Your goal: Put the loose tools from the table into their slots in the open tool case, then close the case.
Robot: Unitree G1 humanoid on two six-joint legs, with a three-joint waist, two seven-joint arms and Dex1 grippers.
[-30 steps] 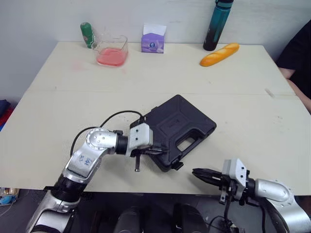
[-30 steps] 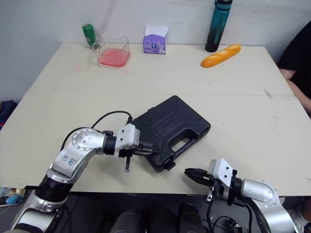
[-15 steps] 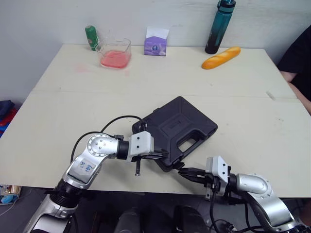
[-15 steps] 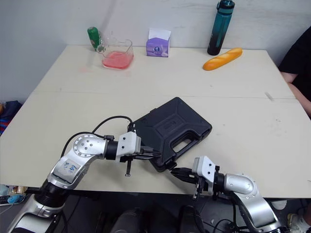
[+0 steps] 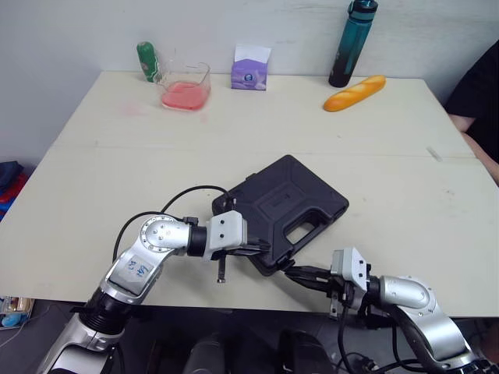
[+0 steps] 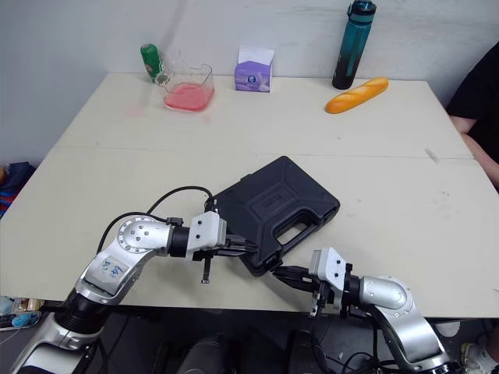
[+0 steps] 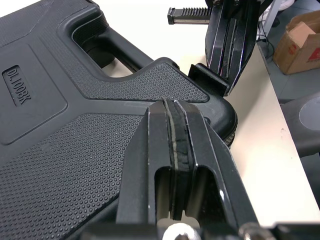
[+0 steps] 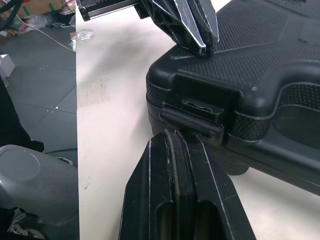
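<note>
The black tool case [image 5: 284, 199] lies with its lid up near the table's front edge, handle side toward me. My left gripper [image 5: 263, 248] is shut, its tip resting on the lid's near corner [image 7: 175, 107]. Coming in from the front right, my right gripper [image 5: 292, 273] is also shut and holds nothing. Its tip touches the case's front wall just under a latch [image 8: 192, 120]. The left wrist view has the right gripper's fingers [image 7: 227, 55] against that same corner. No loose tool is visible on the table.
Along the far edge stand a green bottle [image 5: 146, 61], a clear tub of pink liquid [image 5: 184, 86], a purple tissue box [image 5: 251, 68], a teal bottle [image 5: 347, 43] and a bread roll [image 5: 354, 92]. A person's arm [image 5: 479, 93] is at the right edge.
My right gripper has moved left along the table's front edge until its tip reached the case's latch corner. The left gripper stays on the lid. The camera has shifted slightly.
</note>
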